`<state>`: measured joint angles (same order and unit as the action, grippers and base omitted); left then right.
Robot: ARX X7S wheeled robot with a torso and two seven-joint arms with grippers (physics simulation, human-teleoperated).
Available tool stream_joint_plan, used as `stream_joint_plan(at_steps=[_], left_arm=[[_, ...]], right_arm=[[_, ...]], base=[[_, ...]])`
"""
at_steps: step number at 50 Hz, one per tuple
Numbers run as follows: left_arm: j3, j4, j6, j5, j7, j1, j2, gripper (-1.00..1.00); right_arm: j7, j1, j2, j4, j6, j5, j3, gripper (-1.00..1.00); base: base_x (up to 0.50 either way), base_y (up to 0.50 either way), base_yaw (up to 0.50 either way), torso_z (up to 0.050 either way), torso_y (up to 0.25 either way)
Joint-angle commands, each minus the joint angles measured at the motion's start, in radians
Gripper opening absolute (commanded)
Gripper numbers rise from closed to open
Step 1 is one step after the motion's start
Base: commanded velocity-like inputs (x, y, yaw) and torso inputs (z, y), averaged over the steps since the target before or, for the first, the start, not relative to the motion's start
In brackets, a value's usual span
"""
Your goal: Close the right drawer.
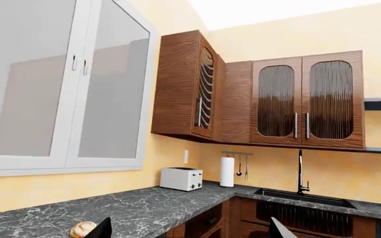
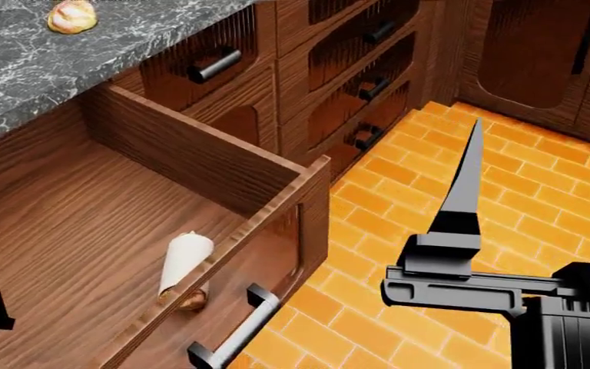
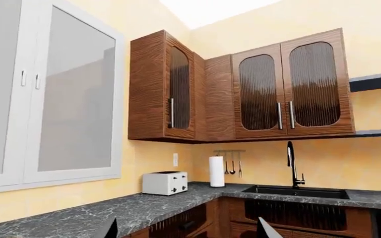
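While the right drawer (image 2: 120, 231) stands pulled open at lower left, its silvery handle (image 2: 236, 334) runs diagonally; the right gripper (image 2: 459, 231) fingers' spacing is unclear.

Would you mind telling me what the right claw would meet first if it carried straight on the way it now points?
Nothing near: the right claw points out over the floor, so it would probably first reach the lower corner cabinets under the countertop. The right drawer lies off that line.
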<state>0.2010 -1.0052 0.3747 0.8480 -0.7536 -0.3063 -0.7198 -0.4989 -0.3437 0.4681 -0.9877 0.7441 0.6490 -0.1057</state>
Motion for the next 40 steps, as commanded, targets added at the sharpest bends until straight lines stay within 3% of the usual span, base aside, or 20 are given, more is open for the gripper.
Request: stream_joint_plan(at_steps=[1,40], left_arm=[[0.004,0.0,-0.006,0.007,-0.009,-0.007,-0.011,1.0],[0.023,0.001,-0.046,0.006,-0.03,-0.009,-0.033,1.0]], right_arm=[[-0.011,-0.004,0.011,-0.001,-0.003,0.012,0.002,1.0],[-0.041,0.003,0.049,-0.007,-0.031,0.035,0.016,1.0]], base=[[-0.03,0.04,-0.5,0.0,0.0],[-0.02,0.04,-0.5,0.0,0.0]])
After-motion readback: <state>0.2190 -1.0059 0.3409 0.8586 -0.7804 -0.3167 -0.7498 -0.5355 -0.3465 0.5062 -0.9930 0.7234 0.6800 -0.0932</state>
